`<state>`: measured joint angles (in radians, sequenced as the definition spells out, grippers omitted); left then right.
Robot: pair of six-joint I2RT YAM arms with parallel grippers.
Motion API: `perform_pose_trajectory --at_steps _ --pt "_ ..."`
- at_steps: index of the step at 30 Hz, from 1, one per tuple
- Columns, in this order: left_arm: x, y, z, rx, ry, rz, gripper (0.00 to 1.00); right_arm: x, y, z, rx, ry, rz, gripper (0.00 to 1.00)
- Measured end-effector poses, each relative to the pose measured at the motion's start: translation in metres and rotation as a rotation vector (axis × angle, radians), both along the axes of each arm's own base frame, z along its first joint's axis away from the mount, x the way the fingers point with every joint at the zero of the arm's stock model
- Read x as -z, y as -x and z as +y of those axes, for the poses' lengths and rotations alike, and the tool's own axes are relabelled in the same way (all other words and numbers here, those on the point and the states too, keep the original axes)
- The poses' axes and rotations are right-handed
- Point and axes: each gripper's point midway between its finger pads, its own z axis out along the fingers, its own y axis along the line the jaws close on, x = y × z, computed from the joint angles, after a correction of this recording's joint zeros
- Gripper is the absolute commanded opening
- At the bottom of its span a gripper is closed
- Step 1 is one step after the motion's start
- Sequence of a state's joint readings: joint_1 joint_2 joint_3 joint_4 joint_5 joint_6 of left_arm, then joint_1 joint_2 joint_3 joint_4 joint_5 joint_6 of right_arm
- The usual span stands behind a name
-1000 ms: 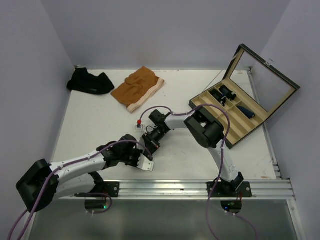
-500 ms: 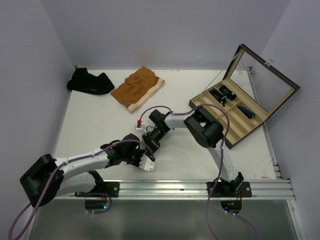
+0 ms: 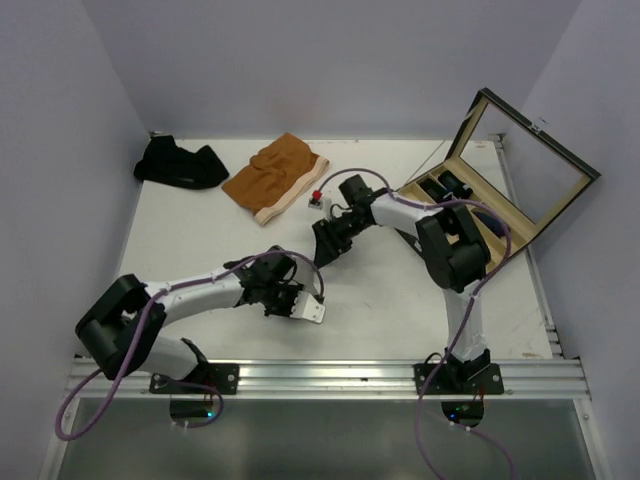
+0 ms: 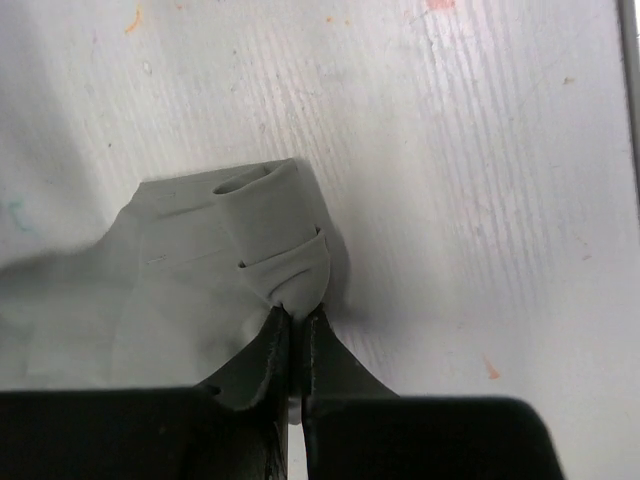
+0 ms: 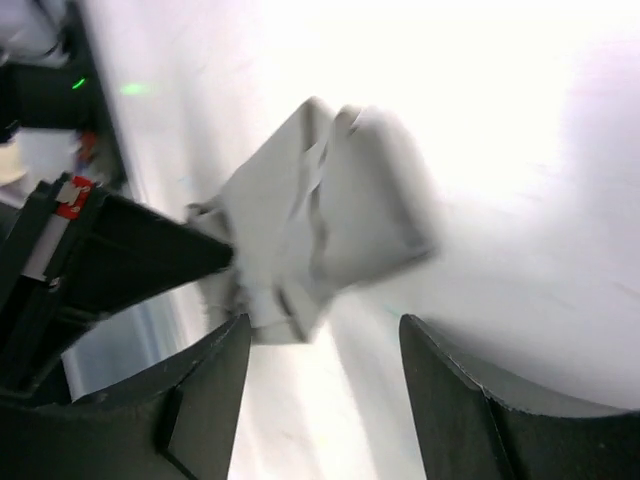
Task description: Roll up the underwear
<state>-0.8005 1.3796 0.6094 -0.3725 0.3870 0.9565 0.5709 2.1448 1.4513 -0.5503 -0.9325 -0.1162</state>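
Note:
A light grey underwear (image 4: 250, 255), partly rolled, lies on the white table near the front. My left gripper (image 4: 297, 314) is shut on the roll's near edge. From above, the same grey underwear (image 3: 313, 311) is a small pale bundle at the tip of the left gripper (image 3: 298, 302). My right gripper (image 3: 322, 256) hangs open a little behind it and holds nothing. In the right wrist view the grey underwear (image 5: 330, 215) is blurred and lies beyond the open right gripper (image 5: 322, 335). A rust-orange underwear (image 3: 275, 178) and a black underwear (image 3: 180, 165) lie at the back.
A wooden compartment box (image 3: 470, 262) with its glass lid (image 3: 530, 165) raised stands at the right and holds dark items. Walls close in the table (image 3: 190, 240) on the left, back and right. A metal rail (image 3: 350, 375) runs along the front edge.
My right gripper opened, let go of the grey underwear and drew back up and to the right. My left gripper closed on the grey underwear and shifted right with it.

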Motion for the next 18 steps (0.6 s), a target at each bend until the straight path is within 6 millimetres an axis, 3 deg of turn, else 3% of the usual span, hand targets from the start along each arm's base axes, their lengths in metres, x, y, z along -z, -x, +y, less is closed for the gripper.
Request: perform_pose_trajectory --at_steps 3,8,13,18 --pt "0.000 -0.004 -0.005 -0.010 0.006 0.109 0.00 -0.019 -0.040 -0.028 0.110 0.042 -0.144 0.57" --pt "-0.001 -0.011 -0.006 -0.074 0.050 0.379 0.00 -0.074 -0.067 -0.047 0.187 0.040 -0.353 0.48" --pt "-0.003 -0.014 -0.007 -0.170 0.084 0.686 0.00 -0.117 -0.057 -0.051 0.158 -0.006 -0.494 0.37" --pt "-0.004 -0.014 -0.007 -0.273 0.066 0.925 0.00 -0.118 -0.027 -0.054 0.062 -0.012 -0.527 0.40"
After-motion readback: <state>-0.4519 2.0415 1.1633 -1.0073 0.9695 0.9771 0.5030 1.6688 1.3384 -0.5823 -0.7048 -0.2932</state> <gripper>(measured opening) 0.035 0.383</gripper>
